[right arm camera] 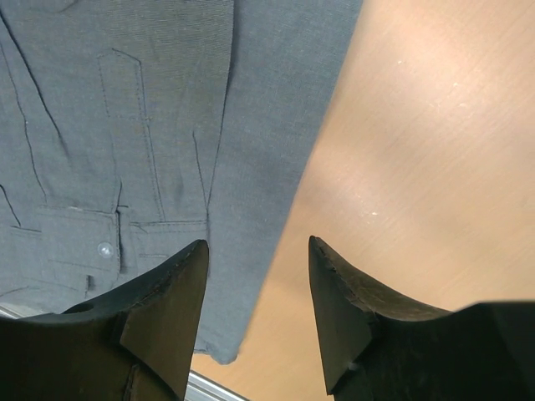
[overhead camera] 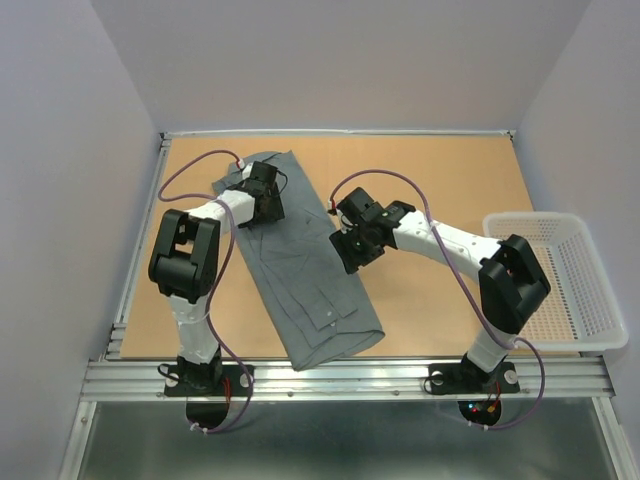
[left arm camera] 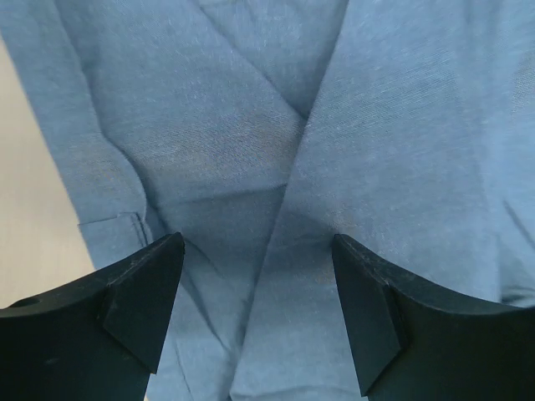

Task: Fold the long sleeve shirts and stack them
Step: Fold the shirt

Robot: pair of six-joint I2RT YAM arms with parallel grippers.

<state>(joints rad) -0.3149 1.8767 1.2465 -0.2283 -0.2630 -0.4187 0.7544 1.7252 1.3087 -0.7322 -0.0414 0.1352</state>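
Note:
One long sleeve shirt [overhead camera: 310, 290], plain grey, lies folded into a long strip running diagonally from the back left toward the table's front edge. My left gripper [overhead camera: 268, 205] hovers over its upper end. In the left wrist view the left gripper [left arm camera: 259, 251] is open above creased cloth [left arm camera: 251, 125], with nothing between the fingers. My right gripper [overhead camera: 350, 252] is at the strip's right edge, about midway along. In the right wrist view the right gripper [right arm camera: 259, 251] is open, straddling the shirt's edge [right arm camera: 167, 100] over the table. A buttoned cuff [right arm camera: 104, 248] lies by its left finger.
The wooden table [overhead camera: 450, 180] has a metal rail along its front edge [overhead camera: 350, 375]. A white mesh basket [overhead camera: 575, 290] stands at the table's right edge, beside the right arm's elbow. Grey walls close in the back and both sides.

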